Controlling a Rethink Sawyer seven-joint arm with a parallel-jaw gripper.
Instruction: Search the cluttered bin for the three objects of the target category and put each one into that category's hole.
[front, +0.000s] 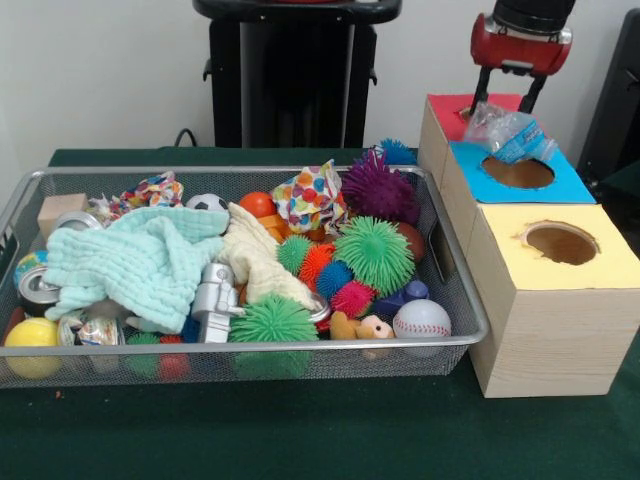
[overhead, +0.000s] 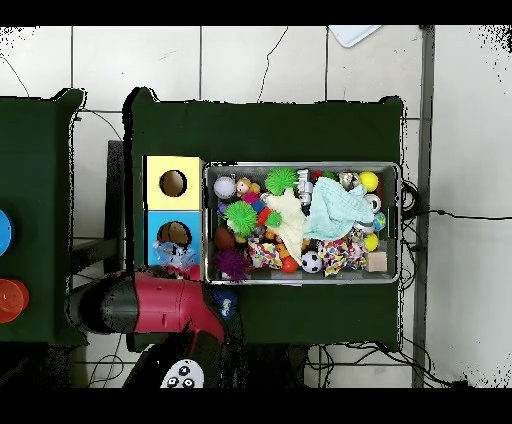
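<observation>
A see-through plastic bottle with a blue label (front: 510, 132) lies on the wooden box, across the seam between the red top (front: 447, 106) and the blue top (front: 520, 185). It hides most of the red top's hole. My gripper (front: 505, 100) hangs over the red top, just behind the bottle, with its two black fingers spread, tips at the bottle's upper edge. The wire mesh bin (front: 462, 290) is heaped with toys and cloths, and no other clear bottle shows in it. In the overhead view the red arm (overhead: 150, 305) covers the red end of the box, with the bottle (overhead: 168, 256) beside it.
The blue-topped hole (front: 518, 172) and the yellow-topped hole (front: 560, 242) are open. The bin holds spiky balls (front: 375, 255), a mint cloth (front: 140, 262), a silver robot toy (front: 213, 300), a baseball (front: 421, 319) and cans (front: 35, 287). The pedestal (front: 290, 70) stands behind.
</observation>
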